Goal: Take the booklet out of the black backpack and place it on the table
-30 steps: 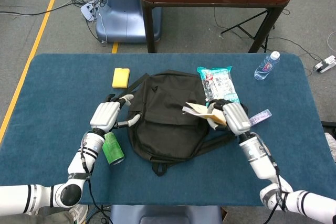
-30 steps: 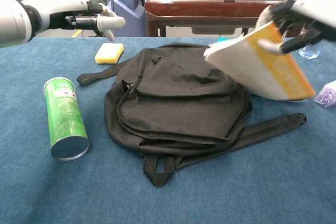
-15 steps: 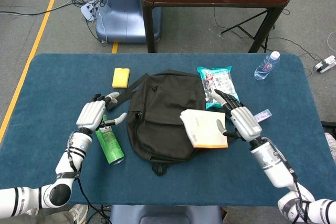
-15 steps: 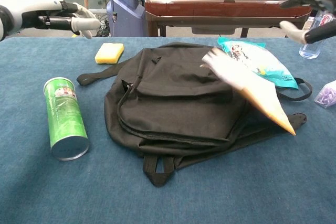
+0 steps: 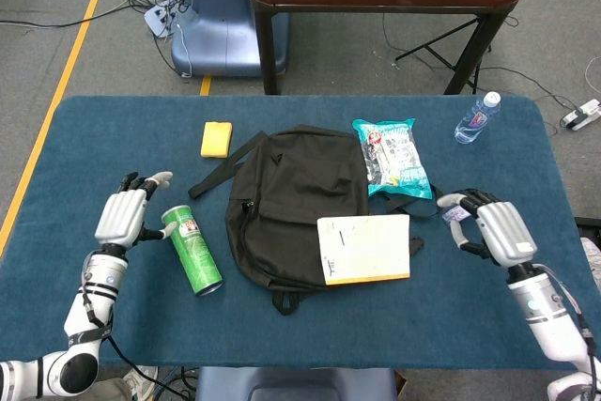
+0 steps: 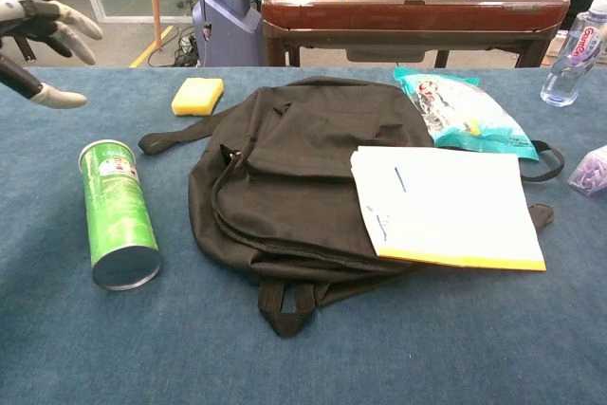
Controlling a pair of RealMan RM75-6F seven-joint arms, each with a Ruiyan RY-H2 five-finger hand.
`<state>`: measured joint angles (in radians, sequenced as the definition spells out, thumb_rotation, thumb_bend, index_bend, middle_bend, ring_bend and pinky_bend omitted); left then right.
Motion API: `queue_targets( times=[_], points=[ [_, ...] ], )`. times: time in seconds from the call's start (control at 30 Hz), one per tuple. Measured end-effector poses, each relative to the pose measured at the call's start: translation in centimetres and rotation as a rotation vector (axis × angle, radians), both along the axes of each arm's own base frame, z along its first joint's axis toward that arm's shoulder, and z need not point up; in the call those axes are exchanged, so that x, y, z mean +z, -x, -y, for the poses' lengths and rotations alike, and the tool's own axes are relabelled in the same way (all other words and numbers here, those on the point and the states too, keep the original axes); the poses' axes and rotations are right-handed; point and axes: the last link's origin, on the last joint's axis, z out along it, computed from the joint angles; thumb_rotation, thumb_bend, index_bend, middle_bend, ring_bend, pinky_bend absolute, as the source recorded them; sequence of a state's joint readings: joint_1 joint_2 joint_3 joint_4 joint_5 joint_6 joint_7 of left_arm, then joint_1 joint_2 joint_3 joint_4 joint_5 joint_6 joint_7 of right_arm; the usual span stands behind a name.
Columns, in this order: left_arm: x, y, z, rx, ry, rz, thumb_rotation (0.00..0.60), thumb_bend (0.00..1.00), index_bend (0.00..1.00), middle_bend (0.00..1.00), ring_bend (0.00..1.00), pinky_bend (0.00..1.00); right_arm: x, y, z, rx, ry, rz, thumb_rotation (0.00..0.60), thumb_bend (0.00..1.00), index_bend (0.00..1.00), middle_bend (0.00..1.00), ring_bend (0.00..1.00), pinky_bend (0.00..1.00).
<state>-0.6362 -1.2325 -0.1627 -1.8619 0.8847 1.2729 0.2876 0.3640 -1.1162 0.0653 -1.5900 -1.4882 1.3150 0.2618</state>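
The black backpack [image 5: 291, 204] [image 6: 303, 177] lies flat in the middle of the blue table. The booklet [image 5: 364, 249] [image 6: 444, 206], white with a yellow edge, lies flat across the backpack's lower right side, partly over a strap. My right hand [image 5: 493, 227] hovers to the right of the booklet, apart from it, fingers loosely spread and holding nothing. My left hand [image 5: 125, 213] [image 6: 38, 30] is at the table's left, just left of the green can, fingers spread and empty.
A green can [image 5: 192, 251] [image 6: 119, 227] lies left of the backpack. A yellow sponge [image 5: 216, 138] [image 6: 197, 96] sits behind it. A snack bag [image 5: 392, 155] [image 6: 460, 113], a water bottle [image 5: 477, 117] and a small purple packet [image 6: 593, 170] are at the right.
My right hand let go of the booklet, which dropped flat onto the backpack, and drew back to the right. My left hand moved left, away from the backpack.
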Motion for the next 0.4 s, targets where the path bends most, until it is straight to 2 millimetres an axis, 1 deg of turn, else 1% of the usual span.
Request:
queue_targets(
  times=[0.1, 0.2, 0.4],
  points=[
    [0.7, 2.0, 1.1, 0.012, -0.044, -0.027, 0.6, 0.25, 0.23, 0.26, 0.19, 0.04, 0.8, 1.0, -1.1, -0.024, 0.025, -0.025, 0.6, 0.51, 0.56, 0.47, 0.4, 0.46],
    [1.5, 3.5, 2.3, 0.018, -0.096, -0.04, 0.6, 0.25, 0.24, 0.26, 0.19, 0.04, 1.6, 1.8, -2.2, -0.036, 0.066, -0.066, 0.6, 0.51, 0.59, 0.5, 0.44, 0.48],
    [2.9, 6.2, 5.4, 0.024, -0.179, -0.026, 0.6, 0.25, 0.25, 0.26, 0.19, 0.04, 2.5, 3.6, -4.9, -0.093, 0.121, -0.102, 0.6, 0.51, 0.62, 0.53, 0.47, 0.49]
  ],
)
